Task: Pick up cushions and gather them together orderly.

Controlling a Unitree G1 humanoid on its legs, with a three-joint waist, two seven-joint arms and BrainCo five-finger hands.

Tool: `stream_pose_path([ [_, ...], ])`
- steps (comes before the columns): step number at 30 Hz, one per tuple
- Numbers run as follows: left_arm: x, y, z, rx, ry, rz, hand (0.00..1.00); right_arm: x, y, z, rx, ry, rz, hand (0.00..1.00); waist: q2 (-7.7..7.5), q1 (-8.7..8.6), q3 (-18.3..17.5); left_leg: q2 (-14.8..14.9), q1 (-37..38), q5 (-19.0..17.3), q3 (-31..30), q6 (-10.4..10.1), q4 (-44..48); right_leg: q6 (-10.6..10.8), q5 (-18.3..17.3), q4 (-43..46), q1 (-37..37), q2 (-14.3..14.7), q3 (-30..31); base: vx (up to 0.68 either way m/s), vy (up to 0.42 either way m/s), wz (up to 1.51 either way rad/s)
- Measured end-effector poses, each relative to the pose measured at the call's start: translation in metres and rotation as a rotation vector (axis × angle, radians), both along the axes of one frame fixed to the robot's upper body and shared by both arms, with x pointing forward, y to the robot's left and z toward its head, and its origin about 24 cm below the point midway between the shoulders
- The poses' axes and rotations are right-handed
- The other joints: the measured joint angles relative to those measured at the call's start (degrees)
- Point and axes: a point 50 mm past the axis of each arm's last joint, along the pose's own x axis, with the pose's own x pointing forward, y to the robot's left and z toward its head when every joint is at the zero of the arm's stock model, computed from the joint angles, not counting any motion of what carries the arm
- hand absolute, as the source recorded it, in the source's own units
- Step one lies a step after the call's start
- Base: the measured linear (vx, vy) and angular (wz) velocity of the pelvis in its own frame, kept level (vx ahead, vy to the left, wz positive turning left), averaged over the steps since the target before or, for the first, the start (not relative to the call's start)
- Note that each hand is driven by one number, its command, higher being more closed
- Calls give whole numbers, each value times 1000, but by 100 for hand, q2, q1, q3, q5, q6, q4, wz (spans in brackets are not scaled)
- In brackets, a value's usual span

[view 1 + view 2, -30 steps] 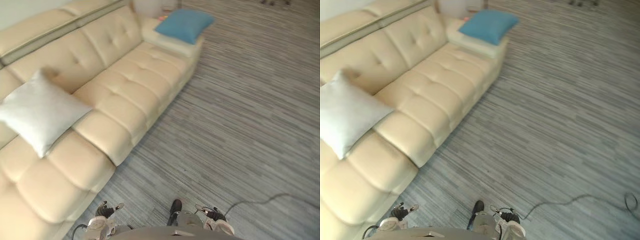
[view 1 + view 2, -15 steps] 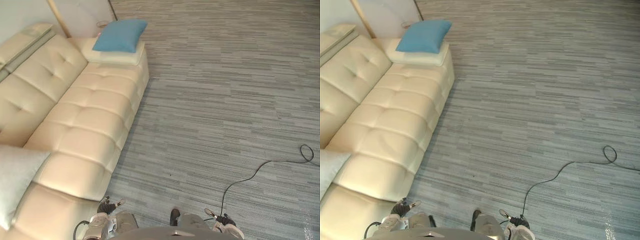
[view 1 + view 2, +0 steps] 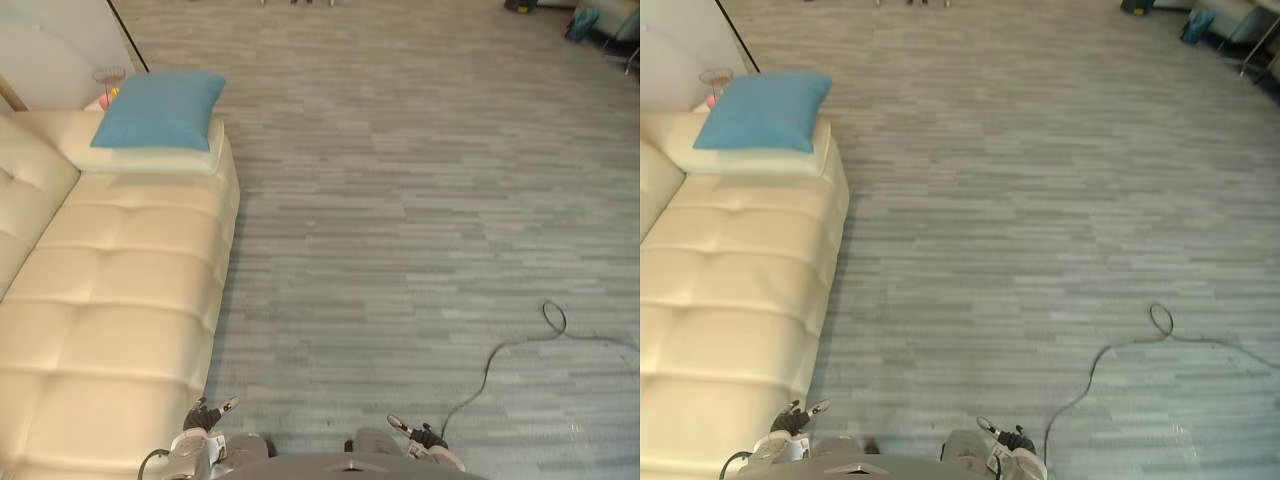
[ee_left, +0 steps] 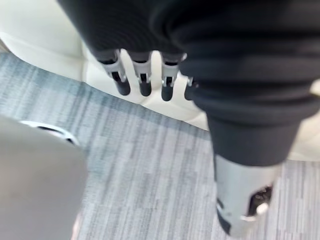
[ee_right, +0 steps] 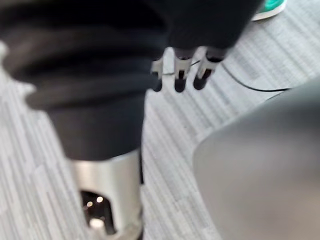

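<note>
A blue cushion (image 3: 160, 110) lies flat on the cream armrest pad (image 3: 190, 160) at the far end of the beige tufted sofa (image 3: 110, 290), on the left of the eye views. My left hand (image 3: 203, 414) hangs low by the sofa's near front corner; its fingers (image 4: 142, 75) are straight, the thumb stands apart, and it holds nothing. My right hand (image 3: 418, 436) hangs low over the grey floor, its fingers (image 5: 181, 75) also straight and empty. Both hands are far from the blue cushion.
A glass and a pink thing (image 3: 108, 82) stand just beyond the sofa's armrest, by the white wall (image 3: 50, 50). Grey striped carpet (image 3: 420, 200) spreads wide to the right. Dark furniture legs and a blue thing (image 3: 590, 22) are at the far right corner.
The camera has swung to the right: the sofa has slid to the left edge and the white cushion has passed out of the picture. Both hands still hang low.
</note>
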Motion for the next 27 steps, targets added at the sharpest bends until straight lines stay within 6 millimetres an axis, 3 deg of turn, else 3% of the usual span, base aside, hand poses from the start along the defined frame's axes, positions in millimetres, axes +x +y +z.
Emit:
stream_pose_path([
  [2,-1,-1,-1,-3,7,-5,0,3,0,1,-1,-8,4,0,7,-24,5,60,378,0,-12,0,-381,-224,-139,-475,-261,-29,-439,481,15,4],
  [3,-1,-3,-2,-8,13,-7,0,7,-1,2,-1,-18,7,0,12,-89,8,126,559,0,-16,0,-616,-262,-108,-1279,-541,43,-723,515,-69,8],
  [5,1,-5,-2,-15,19,-11,0,15,-1,4,-2,-37,11,0,23,-156,21,212,693,-19,-49,-26,-807,-341,321,-2681,-886,187,-928,441,-123,12],
  [7,2,-6,-2,-18,23,-13,0,19,-2,5,-4,-49,6,0,15,-232,87,254,919,-68,-254,-66,-966,-294,1281,-4324,-1018,300,-778,436,-194,42],
  [8,1,-4,-2,-15,25,-11,0,18,-2,5,-5,-51,2,0,-32,-262,118,220,1031,-104,-381,-111,-964,-203,1582,-4825,-986,278,-597,507,-255,68],
  [9,-4,-5,-4,-23,40,2,0,13,-4,4,-5,-40,-14,0,-34,-283,139,221,1281,-166,-547,-202,-942,-271,2045,-4686,-932,279,-418,627,-316,70],
  [10,-5,-11,-6,-47,44,24,0,13,-10,6,-21,-46,-22,0,129,-287,159,378,1449,-170,-683,-225,-784,-359,2154,-4075,-948,261,-469,519,-268,51],
  [11,-6,-16,-6,-62,46,33,0,15,-13,8,-29,-55,-28,0,222,-272,145,453,1432,-141,-770,-220,-560,-514,1965,-3712,-1019,281,-528,526,-290,26],
  [12,-8,-21,-7,-77,49,46,0,18,-16,10,-38,-72,-34,0,375,-251,117,612,1279,-48,-885,-344,-73,-567,1631,-3384,-1030,319,-642,413,-240,12],
  [13,-8,-23,-7,-83,46,52,0,19,-16,11,-40,-79,-36,0,436,-252,86,701,1053,39,-997,-481,391,-586,1458,-3279,-1016,350,-671,544,-298,19],
  [15,-4,-22,-5,-89,20,90,0,19,-16,11,-43,-81,-35,0,540,-277,159,1006,-105,1181,-1503,-1133,2810,-669,1030,-3321,-507,492,-938,539,-262,40],
  [16,-4,-21,-5,-89,17,103,0,18,-17,11,-45,-78,-36,0,562,-271,166,1095,-365,1307,-1541,-1207,3342,-688,963,-3372,-330,525,-986,512,-202,38],
  [17,-3,-16,-3,-92,0,150,0,15,-17,10,-46,-66,-41,0,564,-192,240,1348,-868,1216,-1223,-1071,4511,-776,828,-3576,224,641,-1050,477,-157,27],
  [18,-1,-14,-2,-87,-16,164,0,9,-15,8,-40,-49,-41,0,502,-108,267,1473,-1206,967,-770,-906,4887,-818,713,-3854,727,661,-1107,554,-157,26],
  [21,4,-8,1,-61,-37,166,0,10,-11,6,-29,-40,-39,0,420,-66,245,1446,-1836,431,129,-661,3999,-757,702,-4550,1423,632,-1215,462,-74,20],
  [22,6,-8,3,-57,-47,167,0,11,-10,6,-28,-41,-47,0,385,-48,261,1316,-1910,297,573,-635,2728,-621,777,-4785,1703,573,-1285,417,12,14],
  [23,6,-8,3,-55,-48,167,0,10,-10,6,-27,-39,-48,0,377,-35,265,1228,-1904,299,657,-634,2260,-590,760,-4845,1786,544,-1293,437,36,10],
  [25,6,-9,3,-55,-48,169,0,9,-9,6,-24,-39,-57,0,357,41,263,800,-1895,571,581,-656,589,-417,657,-4957,2068,411,-1256,401,126,-8],
  [27,5,-11,2,-54,-42,177,0,6,-9,5,-25,-28,-56,0,361,63,238,560,-1847,1270,265,-516,-14,-160,471,-5041,2305,361,-1173,433,219,-21],
])
